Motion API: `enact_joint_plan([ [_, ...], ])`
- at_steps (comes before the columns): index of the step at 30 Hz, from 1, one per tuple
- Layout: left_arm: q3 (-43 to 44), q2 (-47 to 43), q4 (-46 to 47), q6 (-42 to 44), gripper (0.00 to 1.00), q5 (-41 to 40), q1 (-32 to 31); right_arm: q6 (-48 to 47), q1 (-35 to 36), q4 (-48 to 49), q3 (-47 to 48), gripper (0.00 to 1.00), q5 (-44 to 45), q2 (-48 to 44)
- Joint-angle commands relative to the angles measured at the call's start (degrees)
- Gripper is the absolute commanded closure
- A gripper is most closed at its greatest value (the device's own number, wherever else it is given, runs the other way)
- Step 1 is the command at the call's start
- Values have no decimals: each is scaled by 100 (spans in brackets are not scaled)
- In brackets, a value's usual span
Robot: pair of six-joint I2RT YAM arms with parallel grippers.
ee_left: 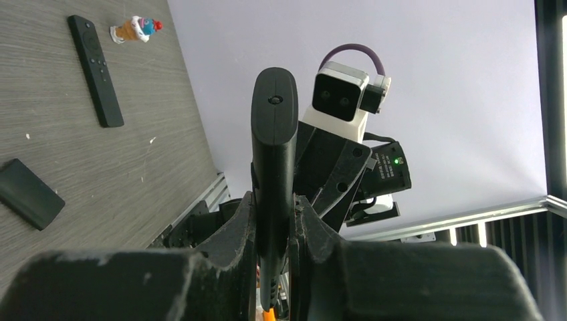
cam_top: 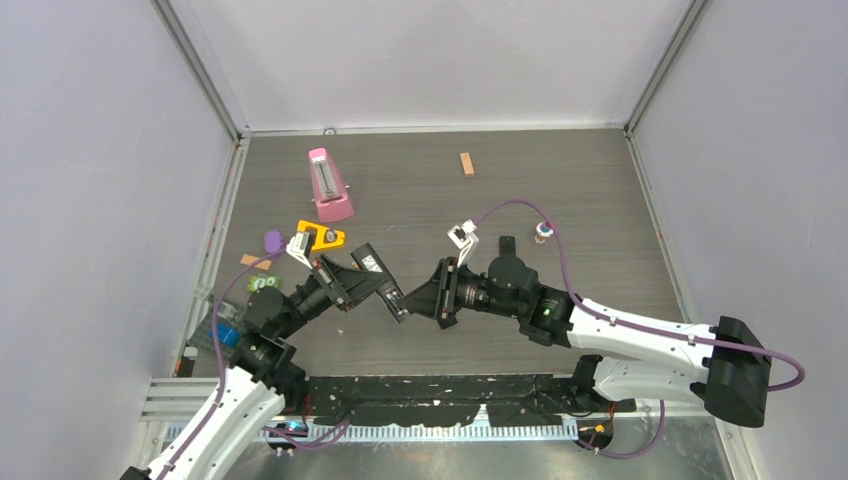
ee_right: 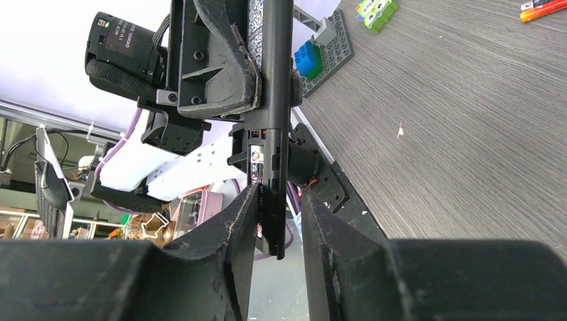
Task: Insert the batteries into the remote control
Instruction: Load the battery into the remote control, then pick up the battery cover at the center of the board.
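Observation:
A black remote control (ee_left: 273,154) is held off the table between my two arms, at the middle of the top view (cam_top: 405,303). My left gripper (ee_left: 273,207) is shut on the middle of it. My right gripper (ee_right: 275,204) is open around one end (ee_right: 274,134): its left finger touches the remote, and a gap shows on the right. A small red-and-dark patch (ee_right: 256,157) shows on the remote's side; I cannot tell if it is a battery. Thin red and orange cylinders (ee_right: 543,8) lie on the table at the far edge of the right wrist view; they may be batteries.
A second black remote (ee_left: 95,70), a flat black cover (ee_left: 30,194) and a small figurine (ee_left: 137,29) lie on the table. A pink metronome (cam_top: 328,185), an orange part (cam_top: 322,236), a wooden block (cam_top: 466,163) and a grey plate with a blue brick (ee_right: 309,59) are around.

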Motion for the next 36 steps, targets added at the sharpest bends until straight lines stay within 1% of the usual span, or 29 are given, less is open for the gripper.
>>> enact_joint_plan([
  [1,115,-63,333,-89,100,-29,-11,-275,-11,-382,213,67,247,-84],
  [5,126,-83,316,-107,100,-55,-10,-283,-12,-401,240,70,256,-24],
  [6,124,-90,297,-95,100,-70,-11,-281,-15,-408,263,68,257,-13],
  [7,122,-98,275,-78,100,-88,-11,-285,-13,-412,273,64,257,-18],
  [8,117,-103,228,-54,100,-113,-8,-281,-16,-409,286,51,268,-35],
  [9,109,-110,172,-1,100,-145,-3,-280,-17,-393,284,45,276,-60],
  [10,103,-121,99,60,100,-189,-2,-300,-14,-408,300,34,317,-121],
  [12,109,-150,-155,258,100,-302,18,-385,-23,-543,326,26,451,-241],
  [14,125,-215,-638,514,100,-463,47,-438,-58,-709,300,21,572,-400],
  [17,202,-396,-1450,1024,100,-881,73,-525,-144,-1076,197,18,737,-594],
  [18,235,-461,-1773,1219,100,-1061,74,-651,-152,-1215,164,18,922,-661],
  [20,291,-593,-2346,1547,100,-1431,77,-874,-159,-1827,175,17,1442,-682],
  [21,308,-656,-2567,1696,100,-1589,77,-1002,-153,-2275,185,17,1632,-665],
  [22,310,-710,-2759,1801,100,-1746,77,-1085,-161,-2474,218,17,1976,-593],
  [23,305,-757,-2890,1864,100,-1877,77,-1215,-160,-2814,233,17,2127,-541],
  [24,291,-790,-2979,1930,100,-1980,77,-1275,-156,-2963,257,17,2405,-386],
  [25,266,-815,-3046,1967,100,-2063,77,-1414,-148,-3202,274,17,2505,-301],
  [27,229,-817,-3140,2022,100,-2202,77,-1672,-90,-3429,338,18,2800,188],
  [28,215,-805,-3170,2037,100,-2244,77,-1780,-55,-3550,426,18,2856,337],
  [31,184,-736,-3195,2100,100,-2307,77,-2209,193,-3786,765,19,3131,1169],
  [36,157,-644,-3065,2177,100,-2302,78,-2484,479,-3992,1250,19,3453,2156],
])
